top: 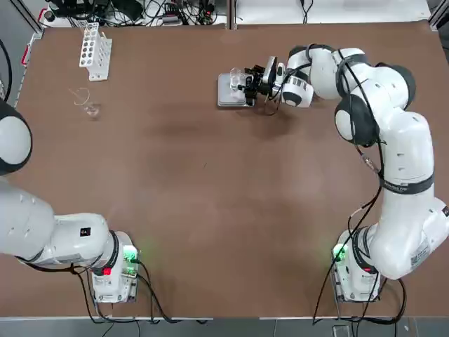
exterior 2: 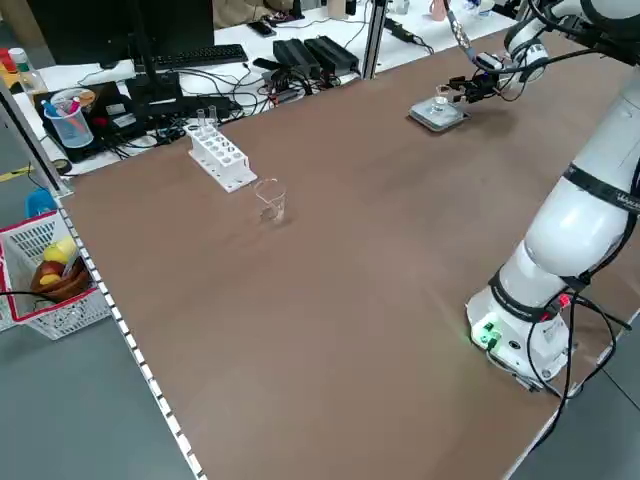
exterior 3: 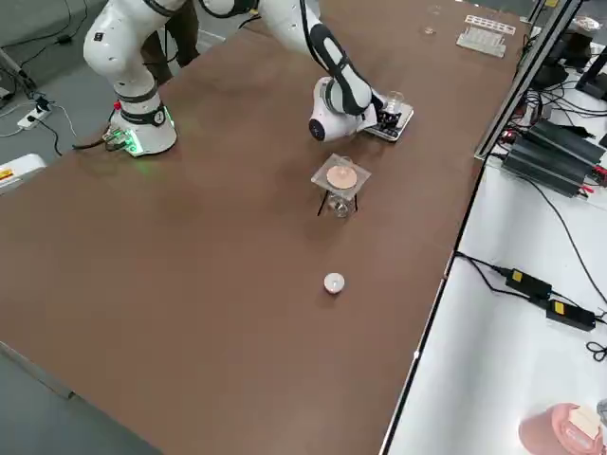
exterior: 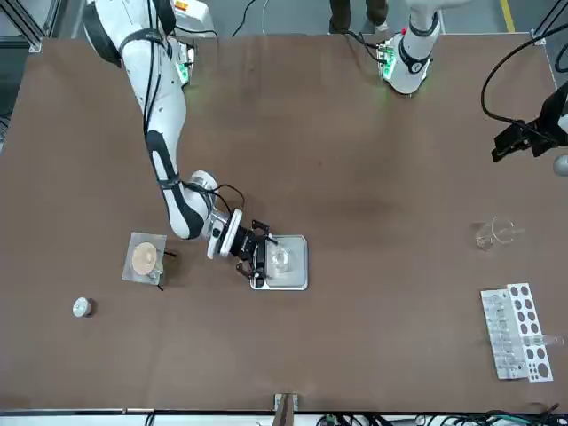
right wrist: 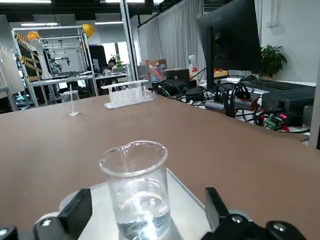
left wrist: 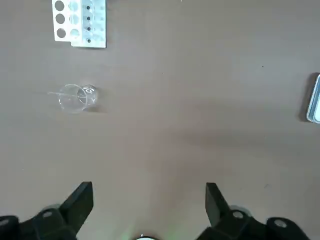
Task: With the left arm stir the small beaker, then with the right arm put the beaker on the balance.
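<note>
Placement: you have the small clear glass beaker (right wrist: 142,210) upright on the silver-grey balance with the square metal plate (exterior: 298,279), far side of the table, right of centre. The black right gripper (right wrist: 149,191) is around it, fingers spread wide with a gap on both sides; judged released, nothing gripped. The black left gripper (left wrist: 149,185) is also wide and holding nothing, above the table at the left.

Progress: placing looks done. Stirring leaves no visible proof; a thin clear rod (left wrist: 56,93) sits in the other clear glass vessel (left wrist: 73,100) at far left, near the white perforated rack (top: 96,53), so you may judge that step finished but cannot confirm it. What remains, probably, is backing the right gripper straight off; a sideways drift could knock the glass.

View comparison: your right wrist view shows clear liquid in the beaker's lower part and the gaps beside the fingers; the top view shows neither clearly. The front view gives you the pale square gauze on its stand (exterior: 133,267) and the small white round cap (exterior: 82,307), both missing from the top view. No reading on the balance can be made out.
</note>
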